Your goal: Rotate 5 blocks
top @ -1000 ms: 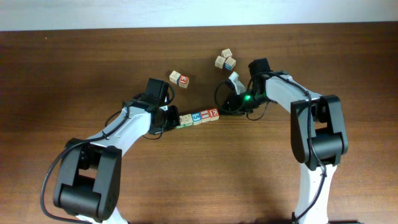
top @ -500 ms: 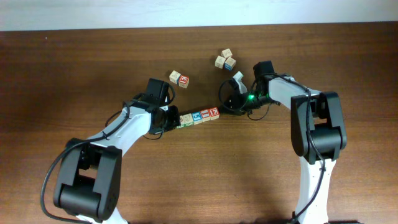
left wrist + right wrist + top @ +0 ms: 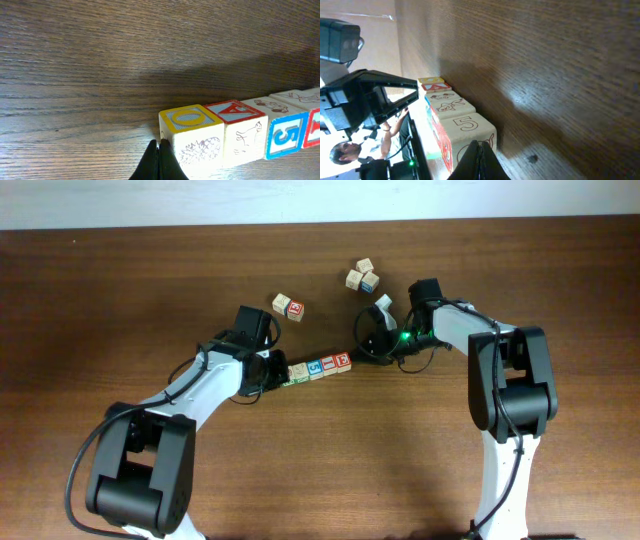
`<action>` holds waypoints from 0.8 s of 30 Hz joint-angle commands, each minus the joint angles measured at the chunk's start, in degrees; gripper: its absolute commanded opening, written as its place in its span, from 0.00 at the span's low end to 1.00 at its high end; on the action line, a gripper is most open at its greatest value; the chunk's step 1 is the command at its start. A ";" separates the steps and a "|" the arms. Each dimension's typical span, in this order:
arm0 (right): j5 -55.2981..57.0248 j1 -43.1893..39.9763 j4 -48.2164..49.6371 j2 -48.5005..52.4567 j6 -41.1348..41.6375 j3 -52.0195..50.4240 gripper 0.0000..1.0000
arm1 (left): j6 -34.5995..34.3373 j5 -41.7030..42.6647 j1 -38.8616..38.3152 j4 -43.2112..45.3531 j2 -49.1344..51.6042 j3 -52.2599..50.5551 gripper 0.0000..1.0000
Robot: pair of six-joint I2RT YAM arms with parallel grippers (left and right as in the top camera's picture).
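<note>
The 5 blocks (image 3: 316, 367) lie joined in one slightly slanted line at the table's middle. In the left wrist view the line (image 3: 240, 130) starts with a yellow-topped O cube (image 3: 192, 135), then a red A cube and a blue 5 cube. My left gripper (image 3: 277, 372) is shut and empty, its tips (image 3: 159, 150) against that O cube's end face. My right gripper (image 3: 358, 356) is also shut and empty, its tips (image 3: 481, 147) against the other end of the line (image 3: 455, 120), at a cube with a 5 on one side (image 3: 467, 132).
A separate pair of cubes (image 3: 288, 306) lies behind the line to the left. A cluster of three cubes (image 3: 362, 277) sits behind the right gripper. Both arms flank the line. Bare wood (image 3: 330, 440) stretches in front of it.
The right gripper shifted slightly toward the back, and the line's right end swung a little that way with it. The left arm stayed put.
</note>
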 commanded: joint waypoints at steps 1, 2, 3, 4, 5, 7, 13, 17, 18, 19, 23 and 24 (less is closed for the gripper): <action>-4.04 1.90 -0.52 0.74 -0.70 -0.33 0.04 | 0.59 1.55 -0.26 0.39 0.74 -0.15 0.00; -4.26 2.23 -0.68 0.72 -0.70 -0.31 0.04 | 0.59 1.55 -0.26 0.39 0.74 -0.15 0.00; -4.48 2.34 -0.94 0.72 -0.70 -0.20 0.04 | 0.59 1.57 -0.26 0.39 0.74 -0.15 0.00; -4.90 2.47 -1.09 0.72 -0.70 -0.13 0.04 | 0.59 1.55 -0.26 0.39 0.74 -0.15 0.00; -5.22 2.62 -1.16 0.72 -0.70 -0.04 0.04 | 0.59 1.55 -0.26 0.39 0.74 -0.15 0.00; -5.31 2.69 -1.57 0.63 -0.70 0.17 0.04 | 0.83 1.55 -0.26 0.39 0.74 -0.15 0.00; -5.33 2.69 -2.03 -0.26 -0.70 0.17 0.04 | 0.96 1.55 -0.26 0.48 0.74 -0.15 0.00; -5.53 2.71 -2.51 -0.79 -0.70 0.17 0.04 | 0.96 1.57 -0.26 0.59 0.74 -0.15 0.00; -5.55 2.75 -2.71 -0.79 -0.70 0.28 0.04 | 0.96 1.55 -0.26 0.59 0.74 -0.15 0.00; -5.57 2.93 -2.91 -0.79 -0.72 0.48 0.04 | 0.96 1.55 -0.26 0.61 0.74 -0.15 0.00; -5.90 3.89 -3.54 -0.85 -0.72 1.79 0.04 | 0.98 1.55 -0.26 0.55 0.74 -0.15 0.00; -5.88 4.15 -3.76 -0.87 -0.72 2.19 0.04 | 0.96 1.55 -0.26 0.57 0.74 -0.15 0.00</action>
